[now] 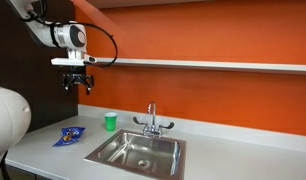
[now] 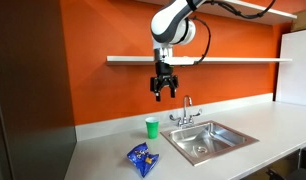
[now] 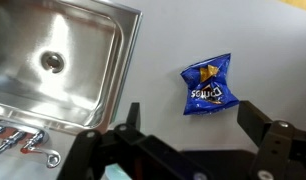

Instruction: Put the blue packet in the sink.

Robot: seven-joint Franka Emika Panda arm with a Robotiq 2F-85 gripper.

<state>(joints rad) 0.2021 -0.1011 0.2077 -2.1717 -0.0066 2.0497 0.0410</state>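
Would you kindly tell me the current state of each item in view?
Crinkly dark-blue packet: lying flat on the pale counter, ungrasped.
Rectangular stainless-steel sink: empty.
Small green cup: upright beside the chrome faucet.
Robotiq gripper: raised, fingers open, holding nothing.

Cup: small green plastic cup [image 1: 110,121] [image 2: 151,127], upright on the table, close to the wall.
Table: pale grey flat table [image 1: 243,160].
Wall: plain orange wall [image 1: 213,95].
Shelf: long white shelf [image 1: 213,64] mounted on the wall.
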